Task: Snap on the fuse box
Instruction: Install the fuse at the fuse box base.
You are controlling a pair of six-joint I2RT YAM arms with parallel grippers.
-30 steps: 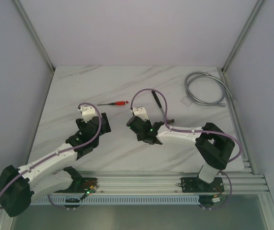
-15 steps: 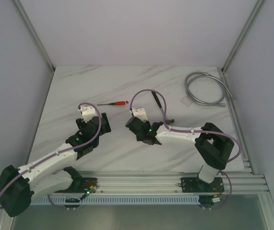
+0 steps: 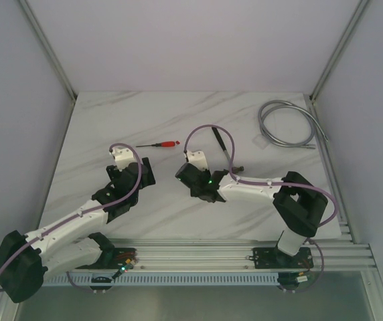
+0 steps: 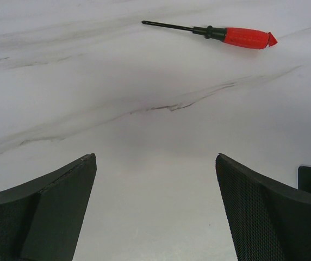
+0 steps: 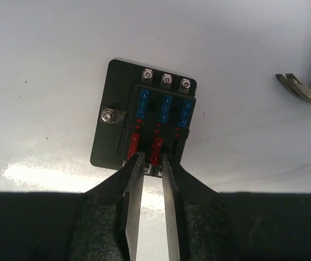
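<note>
Right end effector (image 5: 151,157): my two fingers had eased from nearly together to a narrow gap and clamped nothing.
Its place: the tips stood at the near edge of the fuse box (image 5: 150,122), over its row of red fuses. Whether they touched it I could not tell.
What that meant: I judged the press done and the letting-go begun. Whether the lid had snapped home I could not see.
Left end effector (image 4: 155,157): fingers were wide apart with nothing between them, short of the red screwdriver (image 4: 237,37).
Fuse box, place: it lay flat on the white surface (image 5: 47,65), right under my right wrist.
Fuse box, look: a black square base with three screw terminals along the far edge, three blue fuses behind, red ones in front, and a silver stud on its left side.
</note>
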